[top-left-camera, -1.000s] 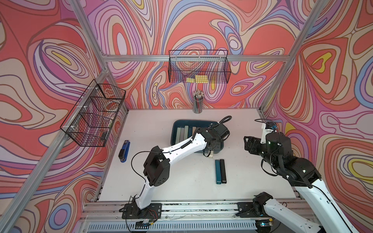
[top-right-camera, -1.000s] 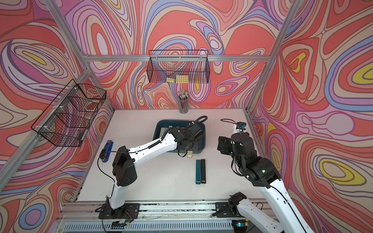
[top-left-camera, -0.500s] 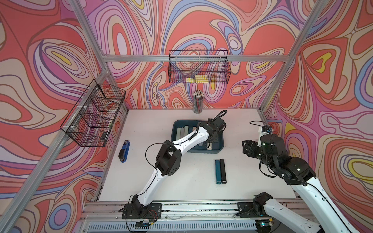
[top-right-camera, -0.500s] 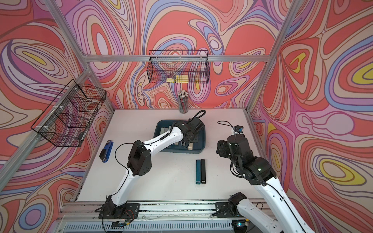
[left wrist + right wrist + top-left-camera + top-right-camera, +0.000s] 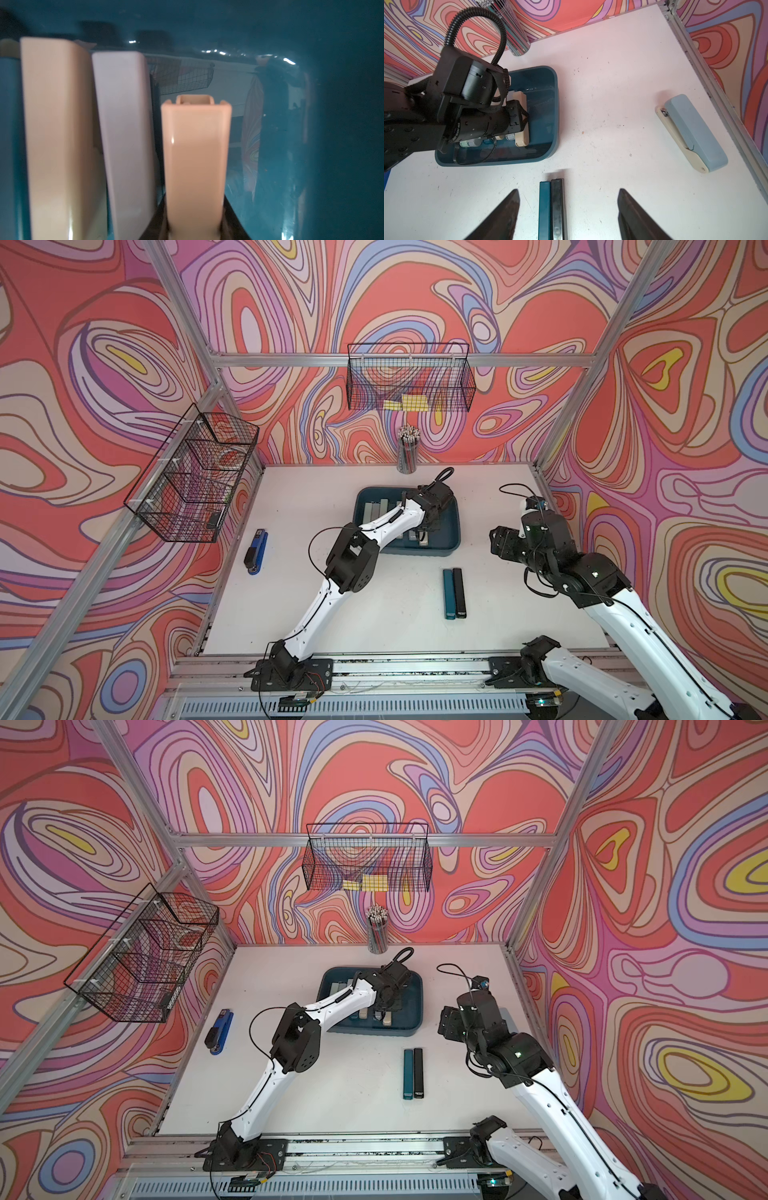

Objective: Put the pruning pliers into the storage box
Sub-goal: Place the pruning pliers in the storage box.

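The storage box is a dark teal tray at mid-table. Several pruning pliers lie in it side by side, among them a beige one and a pale grey one. My left gripper is low inside the box, shut on another beige pruning pliers beside that row. A teal pruning pliers and a black one lie together on the table. My right gripper hangs open above their far ends.
A blue-and-black stapler lies at the table's left. A pale blue stapler lies near the right wall. A pencil cup stands at the back. Wire baskets hang on the back wall and left wall.
My left gripper has carried the beige pliers from the box's front edge farther in and down beside the row. My right arm has shifted slightly, still open.
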`<action>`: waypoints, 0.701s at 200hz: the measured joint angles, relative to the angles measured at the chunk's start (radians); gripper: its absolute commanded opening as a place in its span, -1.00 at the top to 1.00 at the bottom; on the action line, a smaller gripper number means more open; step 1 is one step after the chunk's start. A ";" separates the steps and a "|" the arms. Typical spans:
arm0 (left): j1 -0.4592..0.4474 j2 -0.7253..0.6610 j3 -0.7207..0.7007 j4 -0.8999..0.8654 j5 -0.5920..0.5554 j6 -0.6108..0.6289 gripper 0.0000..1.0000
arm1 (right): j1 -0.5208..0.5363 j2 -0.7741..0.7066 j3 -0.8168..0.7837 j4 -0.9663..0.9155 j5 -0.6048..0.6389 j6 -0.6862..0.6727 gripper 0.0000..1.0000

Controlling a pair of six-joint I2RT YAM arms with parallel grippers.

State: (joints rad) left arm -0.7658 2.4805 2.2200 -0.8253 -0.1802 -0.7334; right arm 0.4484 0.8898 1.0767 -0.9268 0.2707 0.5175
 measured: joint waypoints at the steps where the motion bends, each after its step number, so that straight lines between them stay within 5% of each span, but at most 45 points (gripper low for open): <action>1: 0.000 0.000 0.000 0.000 0.000 0.000 0.58 | 0.000 0.000 0.000 0.000 0.000 0.000 -0.51; 140: 0.008 0.021 0.017 -0.003 -0.083 0.016 0.48 | 0.000 0.025 -0.051 0.060 -0.032 0.002 -0.51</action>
State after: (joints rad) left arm -0.7574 2.5011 2.2368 -0.8288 -0.2630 -0.7177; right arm 0.4484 0.9150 1.0256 -0.8669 0.2390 0.5190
